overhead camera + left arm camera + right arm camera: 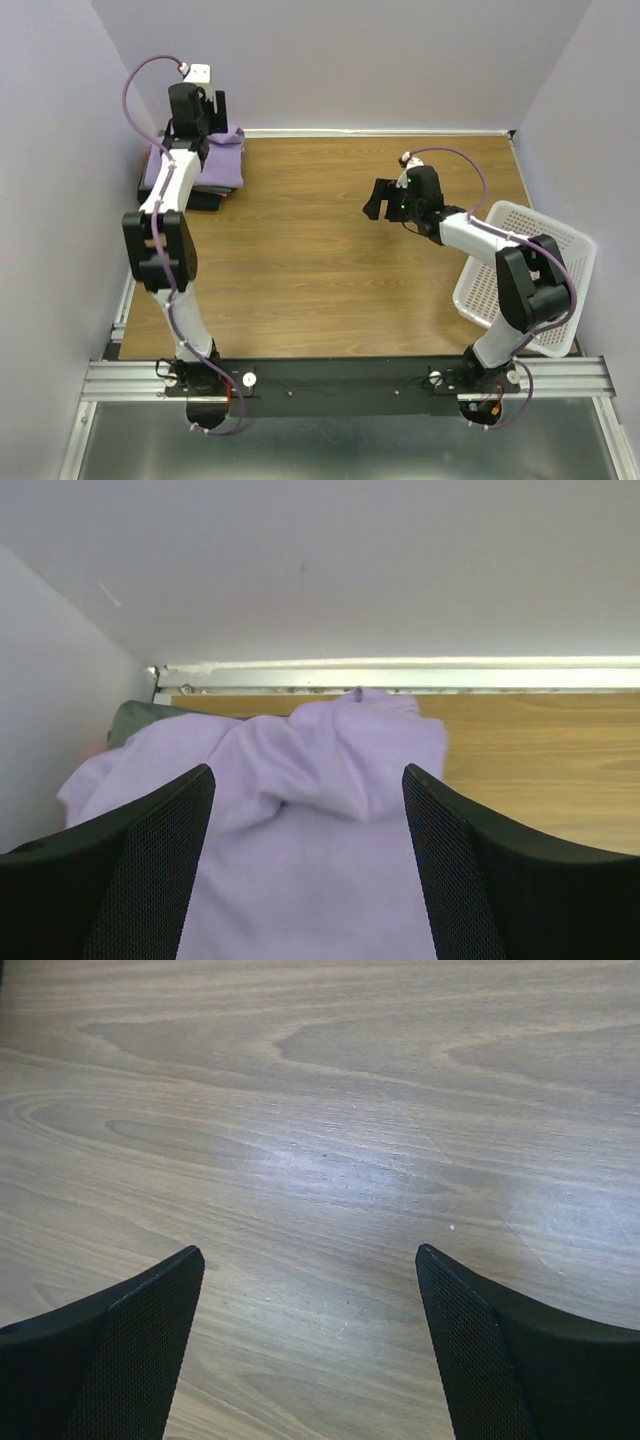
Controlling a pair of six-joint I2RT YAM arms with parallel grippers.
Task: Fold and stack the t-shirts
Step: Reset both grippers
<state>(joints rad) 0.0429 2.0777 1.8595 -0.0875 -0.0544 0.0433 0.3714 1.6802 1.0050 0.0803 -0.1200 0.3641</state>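
A folded lavender t-shirt [222, 160] lies on top of a stack in the table's far left corner, with a dark grey t-shirt [206, 197] showing under its near edge. In the left wrist view the lavender t-shirt [300, 820] fills the space below my left gripper [308, 780], whose jaws stand wide apart over the cloth, gripping nothing. A dark grey-green edge [135, 718] shows behind the lavender cloth. My left gripper [198, 108] hovers over the stack. My right gripper [381, 199] is open above bare wood [320, 1160] at mid-table, holding nothing.
A white plastic mesh basket [560, 250] sits tilted at the right edge, behind the right arm. The back wall and a metal rail [400, 675] run close behind the stack. The left wall stands right beside the stack.
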